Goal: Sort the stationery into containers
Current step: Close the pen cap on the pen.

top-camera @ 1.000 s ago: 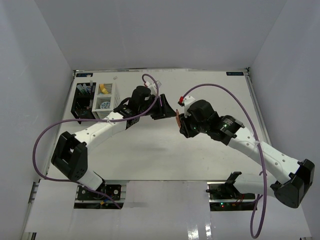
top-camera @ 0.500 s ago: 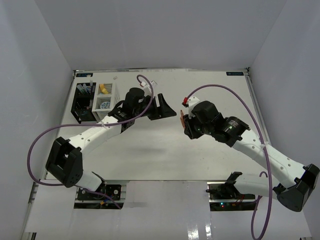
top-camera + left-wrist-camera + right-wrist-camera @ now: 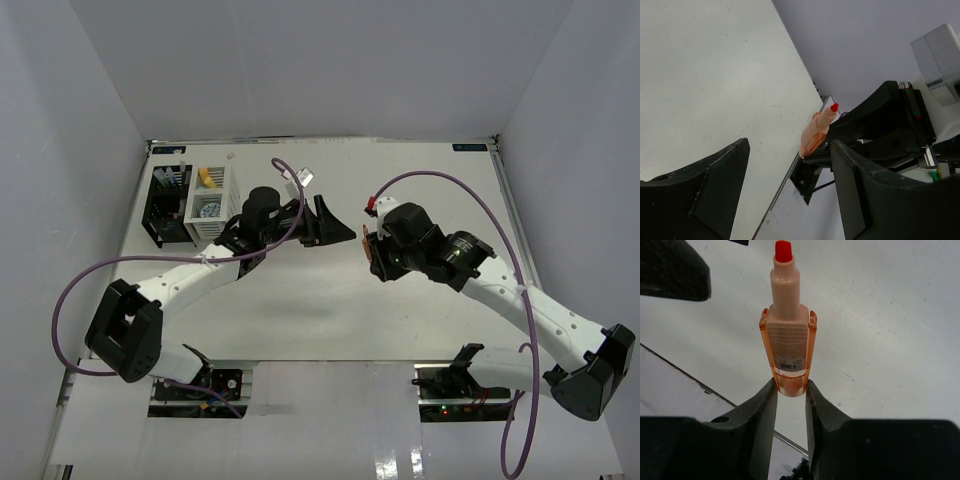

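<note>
My right gripper [image 3: 790,390] is shut on the butt end of an orange marker [image 3: 787,350] with a red tip, held above the table; it also shows in the top view [image 3: 366,246]. My left gripper [image 3: 337,226] is open and empty, its jaws wide apart, facing the marker from the left at a short distance. In the left wrist view the marker [image 3: 817,132] sticks out of the right gripper [image 3: 860,137] between my left fingers [image 3: 705,185]. The black organizer [image 3: 163,207] and white organizer [image 3: 226,200] stand at the far left, with items inside.
A yellow marker [image 3: 205,178] and a blue-white tape roll [image 3: 209,210] sit in the white organizer. Purple cables loop over both arms. White walls enclose the table on three sides.
My left arm's elbow has swung left and its gripper has turned and risen slightly toward the marker. My right gripper has shifted a little to the right with the marker.
</note>
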`<state>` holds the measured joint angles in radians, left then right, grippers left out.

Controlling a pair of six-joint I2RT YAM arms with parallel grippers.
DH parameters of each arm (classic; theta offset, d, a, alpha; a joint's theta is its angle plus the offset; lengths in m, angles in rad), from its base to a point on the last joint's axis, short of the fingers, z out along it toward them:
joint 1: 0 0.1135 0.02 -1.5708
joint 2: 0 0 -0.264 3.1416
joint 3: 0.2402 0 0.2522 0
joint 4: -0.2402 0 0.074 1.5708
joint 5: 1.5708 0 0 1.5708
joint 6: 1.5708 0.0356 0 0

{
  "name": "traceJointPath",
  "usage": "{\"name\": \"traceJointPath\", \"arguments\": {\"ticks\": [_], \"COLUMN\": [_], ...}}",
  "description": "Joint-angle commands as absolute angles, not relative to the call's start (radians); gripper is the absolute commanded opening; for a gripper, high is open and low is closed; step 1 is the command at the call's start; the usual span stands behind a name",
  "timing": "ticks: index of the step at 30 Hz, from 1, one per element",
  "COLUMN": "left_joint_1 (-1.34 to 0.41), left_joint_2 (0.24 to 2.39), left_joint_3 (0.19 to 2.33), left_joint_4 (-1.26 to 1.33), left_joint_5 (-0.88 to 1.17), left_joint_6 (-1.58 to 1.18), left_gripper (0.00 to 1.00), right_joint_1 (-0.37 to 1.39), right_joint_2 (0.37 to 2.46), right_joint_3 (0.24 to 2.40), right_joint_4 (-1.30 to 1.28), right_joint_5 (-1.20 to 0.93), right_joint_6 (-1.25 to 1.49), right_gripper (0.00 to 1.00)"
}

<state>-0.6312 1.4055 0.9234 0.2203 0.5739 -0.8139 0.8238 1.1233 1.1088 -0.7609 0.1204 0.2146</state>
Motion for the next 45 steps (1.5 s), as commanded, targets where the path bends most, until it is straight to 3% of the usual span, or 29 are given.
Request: {"name": "traceJointPath", "arguments": {"ticks": [1,22,38,45], "left_joint_1": [-0.632,-0.669,-0.698,-0.709], "left_joint_2": [1.355,1.462,1.509,1.523], "left_joint_3": [0.888,0.980,1.015,1.025], "left_joint_4": [0.339,0.367,0.334,0.334], "left_joint_5": [0.604,0.472,0.482,0.482], "left_joint_6": [-0.856,-0.851,-0.847,-0.831], "left_gripper": [0.76,0.70,0.51,0.34], "right_joint_1": [0.811,0.808,0.801,0.796], "right_joint_2": [1.143,1.221,1.230,1.247], "right_joint_3": [1.161,1.203,1.212,1.223], "right_joint_4": [-0.769,-0.767,-0.769,-0.769], "right_joint_5": [0.113,0.028,0.061,0.058], "right_joint_6": [0.255,0.308,0.310,0.302], "right_gripper": [0.08,0.08,0.08,0.08]}}
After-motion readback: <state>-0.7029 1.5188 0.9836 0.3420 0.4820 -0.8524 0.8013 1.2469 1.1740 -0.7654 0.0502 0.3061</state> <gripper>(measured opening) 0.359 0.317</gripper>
